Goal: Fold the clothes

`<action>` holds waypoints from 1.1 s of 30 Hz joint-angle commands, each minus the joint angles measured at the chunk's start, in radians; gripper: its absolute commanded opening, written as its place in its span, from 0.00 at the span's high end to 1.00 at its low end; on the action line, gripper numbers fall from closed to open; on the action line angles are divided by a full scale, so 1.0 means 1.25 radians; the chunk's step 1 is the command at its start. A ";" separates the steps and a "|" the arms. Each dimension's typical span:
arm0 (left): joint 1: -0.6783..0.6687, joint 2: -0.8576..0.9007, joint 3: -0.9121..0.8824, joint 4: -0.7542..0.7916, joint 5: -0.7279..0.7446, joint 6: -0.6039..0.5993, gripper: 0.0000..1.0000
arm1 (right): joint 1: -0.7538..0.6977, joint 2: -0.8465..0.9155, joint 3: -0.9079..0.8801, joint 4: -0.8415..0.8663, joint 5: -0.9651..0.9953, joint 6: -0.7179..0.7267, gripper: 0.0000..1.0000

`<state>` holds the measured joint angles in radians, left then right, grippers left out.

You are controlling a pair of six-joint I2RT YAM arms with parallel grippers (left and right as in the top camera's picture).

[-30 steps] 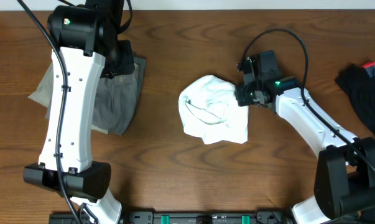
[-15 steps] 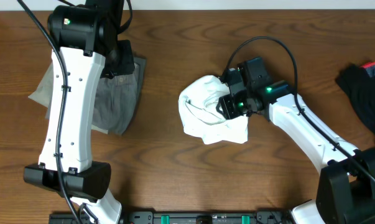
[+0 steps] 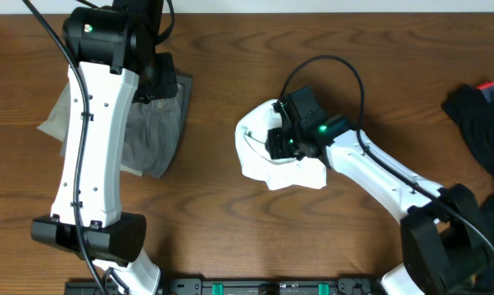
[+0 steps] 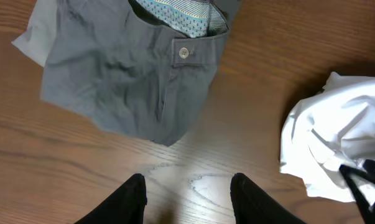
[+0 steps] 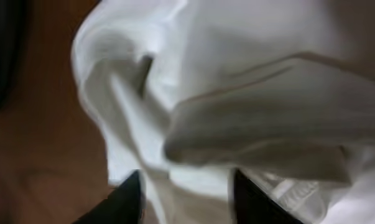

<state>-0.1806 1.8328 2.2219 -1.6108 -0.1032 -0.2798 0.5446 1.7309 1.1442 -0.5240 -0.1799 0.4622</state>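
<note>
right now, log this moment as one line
left gripper: open, empty | right gripper: on white T-shirt, grip unclear | white T-shirt: crumpled | grey trousers: near left gripper

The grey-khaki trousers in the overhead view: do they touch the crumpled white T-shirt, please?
No, bare wooden table separates the trousers from the T-shirt.

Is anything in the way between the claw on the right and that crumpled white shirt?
Nothing visible. The right gripper sits right over the white T-shirt, whose cloth lies between its fingers; whether it grips is unclear.
</note>
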 commanded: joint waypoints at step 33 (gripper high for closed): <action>0.001 -0.005 0.011 -0.042 0.009 0.035 0.54 | -0.320 -0.031 0.016 0.093 0.195 -0.159 0.76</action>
<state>-0.1806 1.8328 2.2219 -1.6108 -0.0990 -0.2592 0.1776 1.6936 1.1519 -0.4053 0.0250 0.2810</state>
